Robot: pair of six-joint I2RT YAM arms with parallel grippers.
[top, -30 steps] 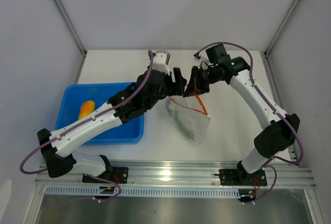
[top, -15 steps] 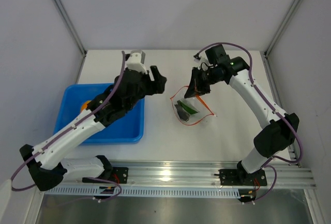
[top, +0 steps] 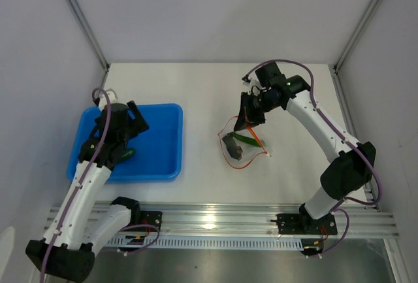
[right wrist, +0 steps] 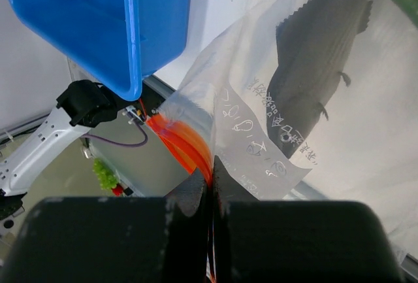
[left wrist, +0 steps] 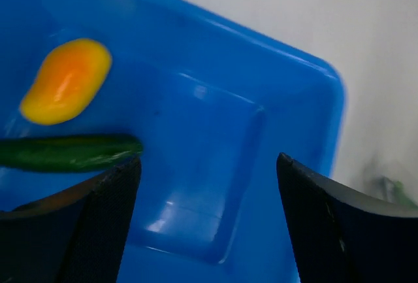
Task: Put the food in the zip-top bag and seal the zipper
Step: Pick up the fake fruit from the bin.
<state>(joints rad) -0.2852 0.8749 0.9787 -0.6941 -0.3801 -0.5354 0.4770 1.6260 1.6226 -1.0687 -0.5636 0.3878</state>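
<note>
- Left wrist view: the left gripper [left wrist: 206, 165] hangs over the blue tray [left wrist: 215, 133] with its fingers spread wide and nothing between them. Two bits of food lie in the tray: a yellow-orange piece [left wrist: 65, 82] and a dark green cucumber-like piece [left wrist: 68, 152] just beside it, close to the left finger.
- Over on the other side, the right gripper [right wrist: 210, 175] is pinched tight on the orange-red zipper [right wrist: 184, 142]. It's holding up one edge of the zip-top bag [right wrist: 339, 133], which sits on the table well apart from the tray.
- One green piece [top: 245, 138] looks to be inside the bag already, so I'd call this mid-loading, with two pieces to go and no sealing yet.
- Next move, my guess: drop the open fingers around the cucumber-like piece since it's nearest, close on it, then carry it to the bag mouth. That only works if the right side holds the mouth up and open — floppy plastic could fold shut.
- Hard to make out:
  - In the top view the left wrist covers its own fingertips and the yellow-orange piece.
  - There's a dark fish-shaped thing [right wrist: 313, 61] in the bag. Could be a toy, could be a print, I can't tell.
  - No view shows how wide the mouth really gapes.
  - The right edge of the left wrist view is just blur.
</note>
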